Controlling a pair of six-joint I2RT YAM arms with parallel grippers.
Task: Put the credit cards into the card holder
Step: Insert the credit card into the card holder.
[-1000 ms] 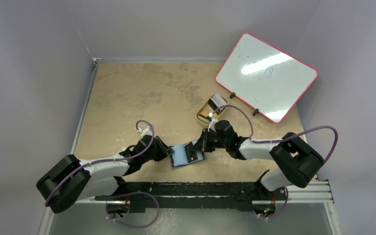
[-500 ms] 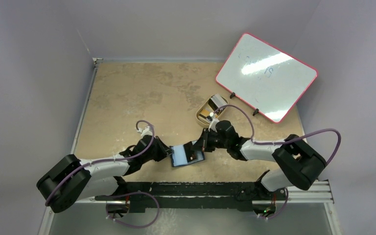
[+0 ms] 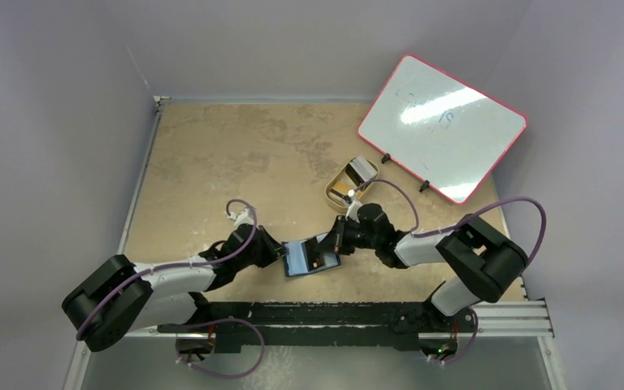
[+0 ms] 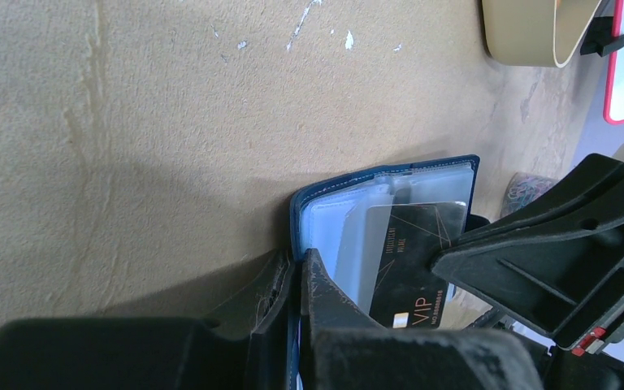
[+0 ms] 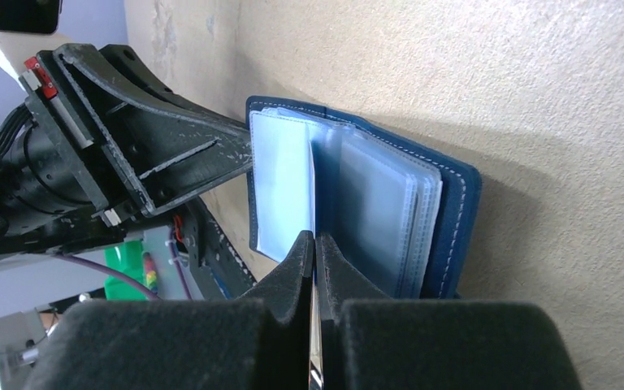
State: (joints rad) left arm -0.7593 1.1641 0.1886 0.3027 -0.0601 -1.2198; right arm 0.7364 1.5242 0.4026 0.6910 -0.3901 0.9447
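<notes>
Farthest left, I have the left gripper [image 4: 296, 265] pinched tight on the near edge of the navy card holder [image 4: 333, 215]. The holder lies open on the table [image 3: 227, 162] between the two arms, with its clear sleeves fanned up. A black credit card [image 4: 413, 258] marked VIP has one end tucked among those sleeves. The right gripper [image 5: 314, 244] is clamped on the card's other end, its fingers closed flat against it. Farther right and back stands the tan tray [image 3: 330, 195] with something shiny in it, then a red-edged whiteboard [image 3: 443, 122].
</notes>
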